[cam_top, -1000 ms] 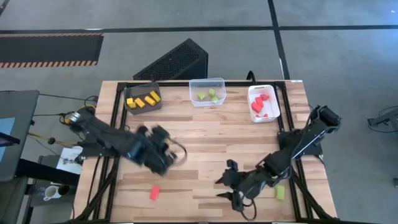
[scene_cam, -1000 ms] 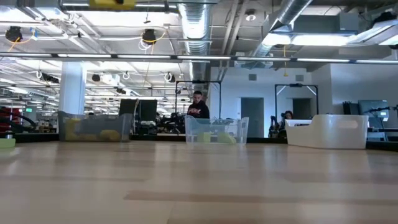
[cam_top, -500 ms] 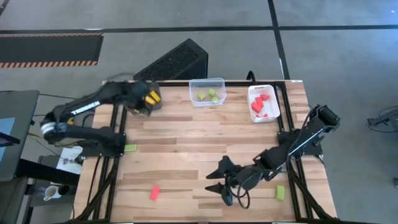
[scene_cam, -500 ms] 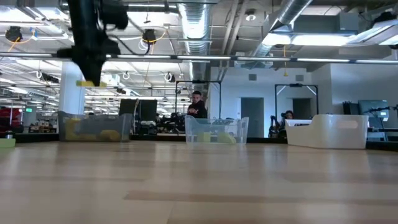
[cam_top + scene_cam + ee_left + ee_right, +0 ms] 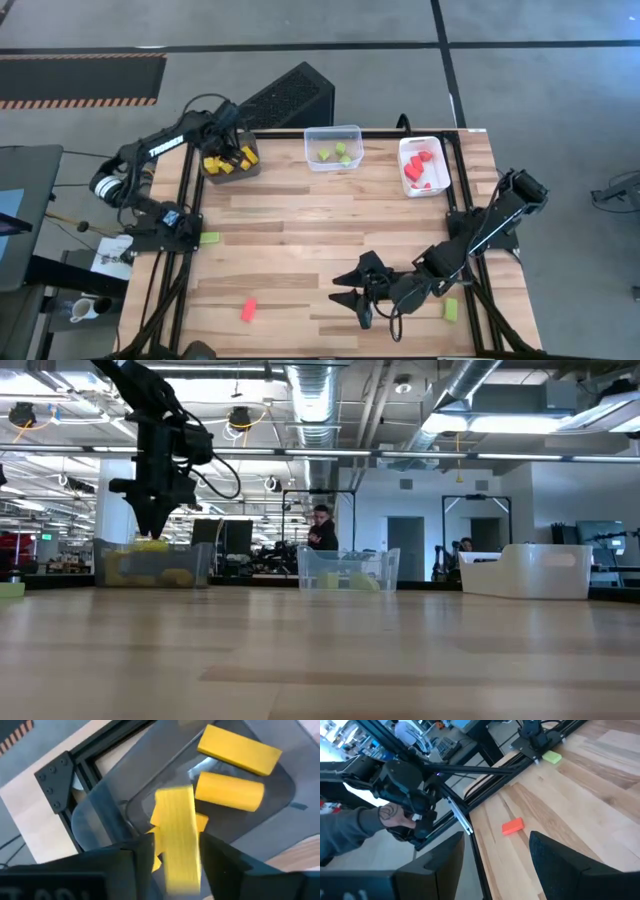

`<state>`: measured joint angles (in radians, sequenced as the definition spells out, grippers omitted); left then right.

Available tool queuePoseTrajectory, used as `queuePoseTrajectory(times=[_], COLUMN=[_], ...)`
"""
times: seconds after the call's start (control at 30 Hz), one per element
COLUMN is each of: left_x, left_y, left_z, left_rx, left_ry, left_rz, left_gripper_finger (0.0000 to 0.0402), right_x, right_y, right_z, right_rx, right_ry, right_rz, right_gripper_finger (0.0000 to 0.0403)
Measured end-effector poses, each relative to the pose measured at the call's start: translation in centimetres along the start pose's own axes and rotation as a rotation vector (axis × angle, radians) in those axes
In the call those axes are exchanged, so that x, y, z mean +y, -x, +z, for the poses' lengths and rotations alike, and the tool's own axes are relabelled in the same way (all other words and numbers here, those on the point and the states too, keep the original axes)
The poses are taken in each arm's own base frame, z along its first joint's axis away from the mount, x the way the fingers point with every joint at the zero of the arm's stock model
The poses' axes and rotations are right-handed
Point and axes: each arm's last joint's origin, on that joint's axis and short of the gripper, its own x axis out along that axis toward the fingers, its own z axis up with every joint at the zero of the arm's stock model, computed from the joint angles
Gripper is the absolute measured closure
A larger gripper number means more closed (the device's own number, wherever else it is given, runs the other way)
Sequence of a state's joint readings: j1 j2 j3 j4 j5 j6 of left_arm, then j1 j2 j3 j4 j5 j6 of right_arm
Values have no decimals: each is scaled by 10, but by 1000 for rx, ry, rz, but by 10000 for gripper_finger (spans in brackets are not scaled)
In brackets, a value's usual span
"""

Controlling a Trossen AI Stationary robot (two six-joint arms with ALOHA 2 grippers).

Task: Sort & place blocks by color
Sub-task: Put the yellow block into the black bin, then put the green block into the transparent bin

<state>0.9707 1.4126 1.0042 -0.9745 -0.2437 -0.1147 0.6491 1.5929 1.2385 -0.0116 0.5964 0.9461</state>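
Spotted one yellow rectangular block (image 5: 175, 835) right between the jaws of the left gripper (image 5: 232, 150), hanging just over the dark brown plastic bin (image 5: 228, 177) at the far left corner of the tabletop (image 5: 330, 230). Makes sense as a spot, since that bin already holds other yellow blocks (image 5: 235, 772), so looks like the drop-off for this colour. Those jaws are opening to let go of the block; comes out smeared in the wrist view.

Along the far edge, also got a clear plastic bin (image 5: 333, 131) with light green blocks (image 5: 340, 152) and a white bin (image 5: 404, 165) with red blocks (image 5: 420, 168). So three colours, three homes.

Left to sort, going by the tabletop: a loose red block (image 5: 248, 309) toward the near left corner, a light green block (image 5: 208, 238) at the left edge, another green block (image 5: 450, 310) by the near right corner.

Over by the near edge, found the right gripper (image 5: 348, 298) raised, jaws spread wide and empty, aimed toward the red block. Probably next pick. Nothing in the way between them, just bare wood.

Beyond the left edge, in the right wrist view, can make out a person's hand (image 5: 390, 817) on some dark gear.
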Motion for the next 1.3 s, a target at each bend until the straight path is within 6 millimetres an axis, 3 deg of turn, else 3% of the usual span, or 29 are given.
queuePoseTrajectory(times=[0.2,0.33,0.53,0.67,0.83,0.97,1.3], left_x=[0,-5,-36,-60,-86,-100,-134], left_y=[5,20,55,62,52,35,-1], left_z=[-1,-13,-55,-92,-135,-156,-165], left_rx=[-26,-9,33,129,277,343,528], left_ry=[-34,-69,-171,-260,-501,-693,-896], left_rz=[-25,-155,-332,-328,-272,-174,35], left_gripper_finger=[189,163,158,158,157,157,157], right_x=[0,-2,-6,-9,-12,-13,-9], right_y=[0,-1,-3,-7,-10,-12,-8], right_z=[0,1,2,5,9,11,4], right_rx=[-6,-4,25,52,103,132,173], right_ry=[-6,14,84,132,190,213,226], right_rz=[-5,-13,-28,-12,29,54,90], right_gripper_finger=[159,159,159,159,159,159,159])
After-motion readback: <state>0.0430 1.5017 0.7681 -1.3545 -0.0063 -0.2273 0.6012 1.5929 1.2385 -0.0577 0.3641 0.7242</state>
